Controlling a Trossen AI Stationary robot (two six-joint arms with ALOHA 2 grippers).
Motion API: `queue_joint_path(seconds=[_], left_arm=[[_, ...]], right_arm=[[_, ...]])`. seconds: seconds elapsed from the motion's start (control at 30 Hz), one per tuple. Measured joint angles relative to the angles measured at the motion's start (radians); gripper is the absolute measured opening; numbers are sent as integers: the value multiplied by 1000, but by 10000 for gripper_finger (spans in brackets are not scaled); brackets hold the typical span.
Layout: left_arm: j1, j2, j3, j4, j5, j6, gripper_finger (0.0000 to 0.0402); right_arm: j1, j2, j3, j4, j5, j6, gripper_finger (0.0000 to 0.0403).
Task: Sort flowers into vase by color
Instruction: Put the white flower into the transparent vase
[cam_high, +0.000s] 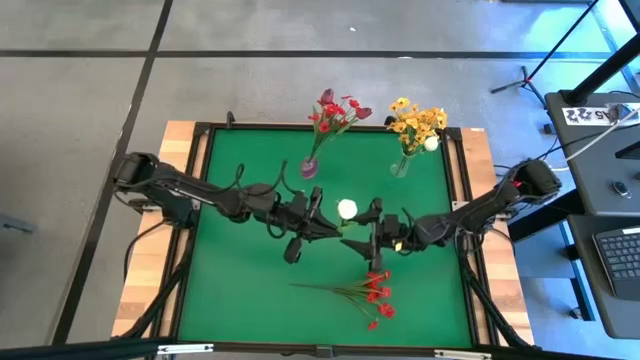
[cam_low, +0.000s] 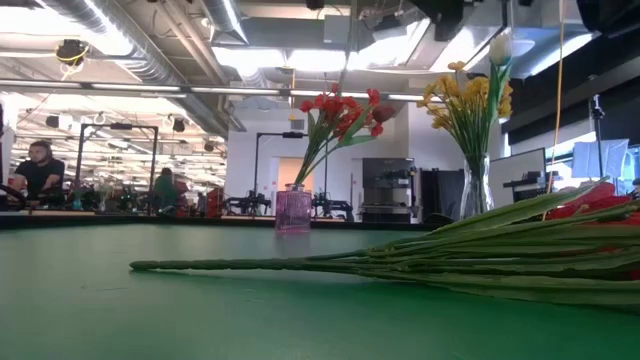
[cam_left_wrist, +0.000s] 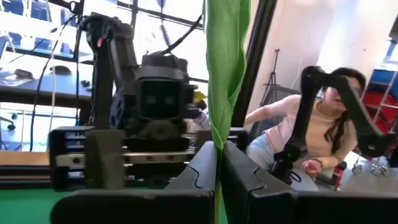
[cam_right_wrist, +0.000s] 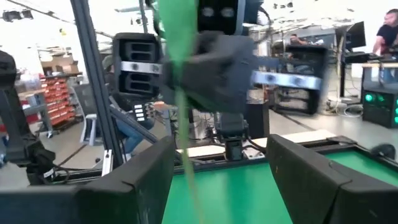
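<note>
My left gripper is shut on a white tulip above the middle of the green table. Its green stem and leaf stand upright. My right gripper faces it from the table's right, open. The stem passes between its fingers, nearer one of them, and I see no touch. A red blossom spray lies flat on the mat near the front. At the back, a purple vase holds red flowers and dark tulips. A clear vase holds yellow sprays and a white tulip. My left gripper pinches the tulip's stem and leaf between its two fingers. The fingers reach level from the table's left and lie across the stem. The tulip stands upright, lifted clear of the mat, blossom above the fingers.
The red spray's stems stretch across the mat in the low view. Wooden borders frame the green mat. A desk with a keyboard stands off the right side. A seated person shows beyond the table.
</note>
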Motion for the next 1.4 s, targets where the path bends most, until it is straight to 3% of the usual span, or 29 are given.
queue_joint_path(seconds=[0.5, 0.63, 1.03, 1.23, 1.4], left_arm=[[-4, 24, 0, 16, -26, 0, 3], [-4, 24, 0, -8, -29, 0, 4], [-3, 24, 0, -27, -44, 1, 4], [-4, 24, 0, -37, -101, 0, 6], [-10, 24, 0, -44, -112, 29, 36]], right_arm=[[0, 86, 87, -4, 39, -26, 242], [0, 86, 87, -5, 39, -26, 198], [1, 86, 87, -15, 24, -26, 14], [1, 86, 87, -18, 49, -25, 14], [1, 84, 87, -37, 88, -26, 9]])
